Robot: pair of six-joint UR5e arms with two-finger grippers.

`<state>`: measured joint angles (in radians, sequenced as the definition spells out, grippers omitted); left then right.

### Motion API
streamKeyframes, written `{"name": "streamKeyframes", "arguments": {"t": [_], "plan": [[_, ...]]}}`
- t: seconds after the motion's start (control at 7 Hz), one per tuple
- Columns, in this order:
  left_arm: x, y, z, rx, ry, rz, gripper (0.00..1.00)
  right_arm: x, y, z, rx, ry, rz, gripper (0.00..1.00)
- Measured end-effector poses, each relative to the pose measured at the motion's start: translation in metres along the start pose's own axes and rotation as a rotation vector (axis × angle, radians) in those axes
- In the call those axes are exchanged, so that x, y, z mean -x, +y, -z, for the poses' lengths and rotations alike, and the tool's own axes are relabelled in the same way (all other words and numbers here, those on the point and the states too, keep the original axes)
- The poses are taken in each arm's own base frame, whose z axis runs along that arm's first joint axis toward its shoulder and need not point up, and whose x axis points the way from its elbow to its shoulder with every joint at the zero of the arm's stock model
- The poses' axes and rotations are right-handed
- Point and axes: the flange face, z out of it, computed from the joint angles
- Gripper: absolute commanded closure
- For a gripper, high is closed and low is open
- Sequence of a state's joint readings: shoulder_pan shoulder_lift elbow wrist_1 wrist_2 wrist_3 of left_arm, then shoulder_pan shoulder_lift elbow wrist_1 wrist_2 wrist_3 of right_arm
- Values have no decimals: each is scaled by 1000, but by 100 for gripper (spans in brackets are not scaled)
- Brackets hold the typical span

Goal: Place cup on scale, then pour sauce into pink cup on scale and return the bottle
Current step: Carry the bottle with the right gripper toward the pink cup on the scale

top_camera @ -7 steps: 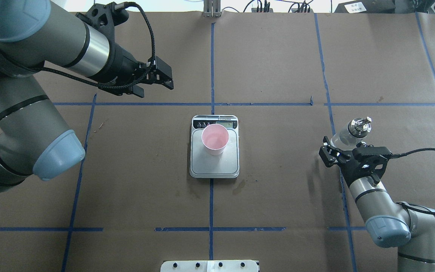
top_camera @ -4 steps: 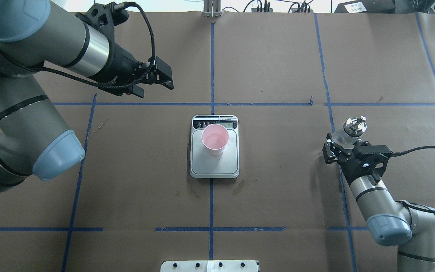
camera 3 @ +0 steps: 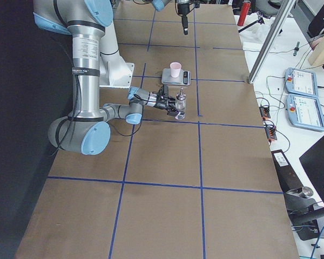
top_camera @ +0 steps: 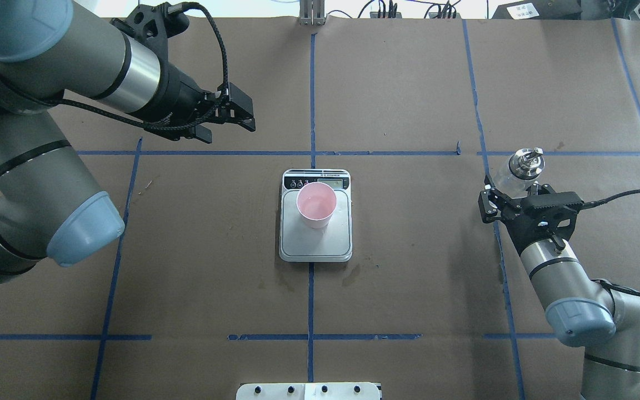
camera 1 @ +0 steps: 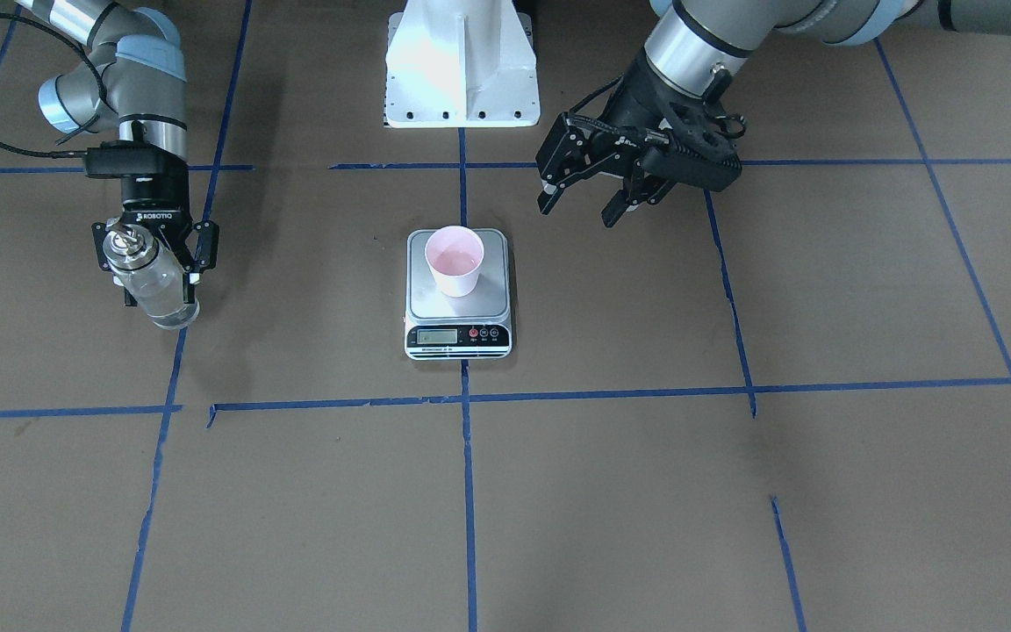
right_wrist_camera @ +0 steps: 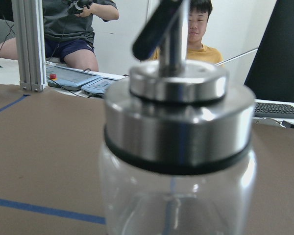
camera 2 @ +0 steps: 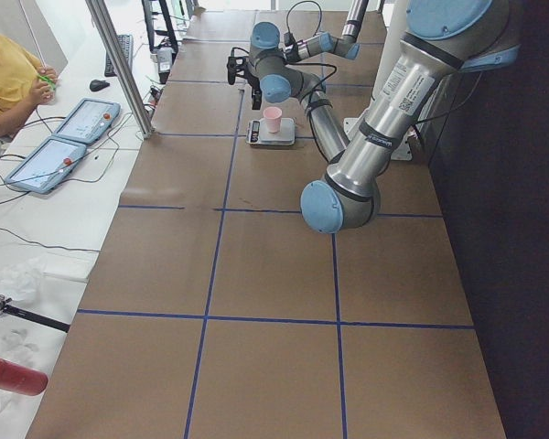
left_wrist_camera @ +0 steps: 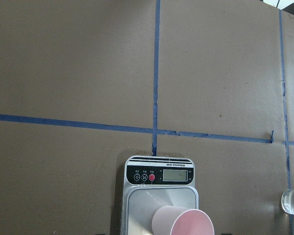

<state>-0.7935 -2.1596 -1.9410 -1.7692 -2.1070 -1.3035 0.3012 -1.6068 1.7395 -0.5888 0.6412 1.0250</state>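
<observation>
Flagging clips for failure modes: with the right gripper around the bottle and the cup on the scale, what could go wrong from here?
1. The right gripper holds the bottle by smooth glass under a metal cap, so it might slip or tip.
2. The cup is small and stands free on the scale. A bump from the spout could topple it, or a stream that misses could wet the plate.

Left arm extended from the near left, raised above the table, wrist angled toward the centre. Left gripper hung over the area just left of the scale, jaws spread apart, nothing between them. Right arm was folded low on the right side, forearm stretched away from the base. Right gripper sat horizontal, fingers clamped on either side of the bottle.
</observation>
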Motion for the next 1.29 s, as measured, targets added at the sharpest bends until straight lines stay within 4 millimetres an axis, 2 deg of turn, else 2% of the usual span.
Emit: {"name": "streamKeyframes", "arguments": {"t": [0.14,0.43,0.57,0.71,1.0,1.29], "plan": [[2,-1,4,-5,1,0,17,13,-10,-3,-9,-7,41,100],[14,-7,8,-16,-8,9,8,46,-20,-10,-5,7,111,100],[19,-12,12,-22,-11,14,1,67,-28,-13,-3,9,184,100],[24,-16,16,-29,-14,20,1,83,-36,-15,-5,10,285,100],[50,-28,26,-26,-35,-18,1,110,-42,-19,18,24,413,100],[97,-50,44,-30,-75,-92,1,143,-53,-24,33,91,601,100]]}}
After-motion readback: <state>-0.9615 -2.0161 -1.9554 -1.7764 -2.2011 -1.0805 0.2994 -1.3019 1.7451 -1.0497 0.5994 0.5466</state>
